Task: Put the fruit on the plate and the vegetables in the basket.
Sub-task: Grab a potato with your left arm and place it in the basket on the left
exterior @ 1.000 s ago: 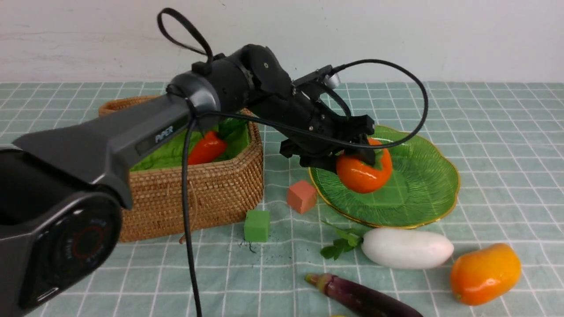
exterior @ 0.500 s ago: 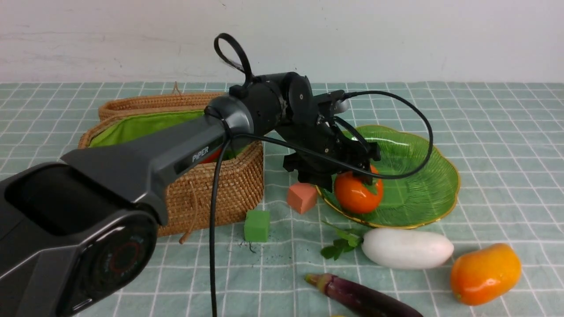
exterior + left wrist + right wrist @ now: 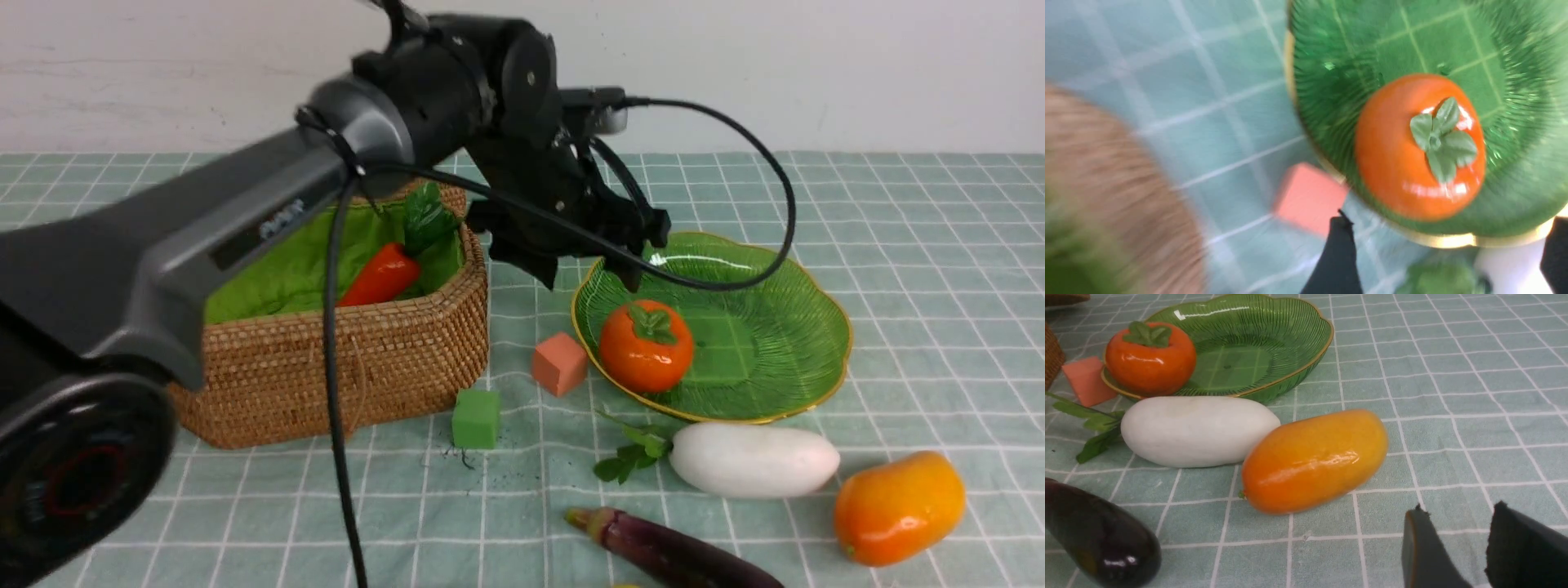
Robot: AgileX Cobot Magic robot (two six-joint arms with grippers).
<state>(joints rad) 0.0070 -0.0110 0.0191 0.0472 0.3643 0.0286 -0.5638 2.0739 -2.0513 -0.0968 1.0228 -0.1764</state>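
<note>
persimmon (image 3: pixel 645 345) on the plate (image 3: pixel 775 343), left gripper (image 3: pixel 589 273) wide

the persimmon sits upright on the near left part of the plate. the left gripper hangs above it, jaws wide apart and empty. the right gripper (image 3: pixel 1457 508) is parted only narrowly, holding nothing, near the mango (image 3: pixel 1314 461). the carrot (image 3: pixel 380 276) lies in the basket (image 3: pixel 343 367).

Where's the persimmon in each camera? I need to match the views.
Front view: persimmon on the plate, at its near-left edge, next to the salmon cube.
Left wrist view: persimmon on the plate by the rim, salmon cube just outside.
Right wrist view: persimmon on the plate, beyond the white radish.
Shared landmark: the salmon cube beside the plate.
</note>
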